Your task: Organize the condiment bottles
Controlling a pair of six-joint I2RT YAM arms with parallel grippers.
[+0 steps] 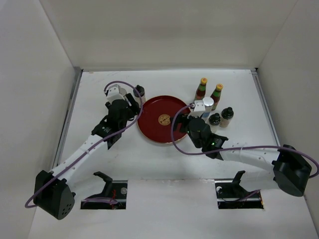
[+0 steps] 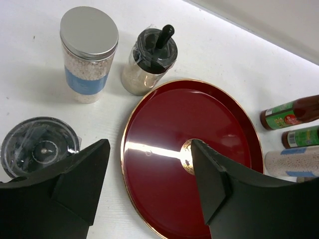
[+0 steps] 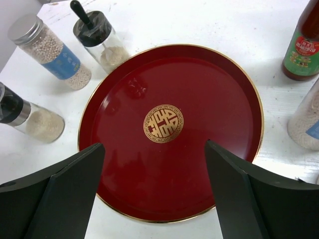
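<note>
red tray (image 1: 152, 127): centre of white bench (image 1: 99, 164).
left of tray: silver-capped cylinder (image 2: 88, 55), knobbed dark-capped jar (image 2: 149, 62), second dark-capped jar (image 2: 40, 147); the left arm partly hides these from overhead.
right of tray: brown bottle (image 1: 201, 88), second brown bottle (image 1: 216, 93), second cylinder (image 1: 208, 104), third jar (image 1: 215, 118), fourth jar (image 1: 227, 116).
left fingers (image 2: 79, 184): apart, at tray's left edge.
right fingers (image 3: 70, 184): apart, at tray's right edge.

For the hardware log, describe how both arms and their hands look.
The left arm and the right arm have white tubular links, bulky black joints and bases, and a purple cable looped alongside. The left hand and right hand each show two broad, matte black, wedge-shaped fingers.
</note>
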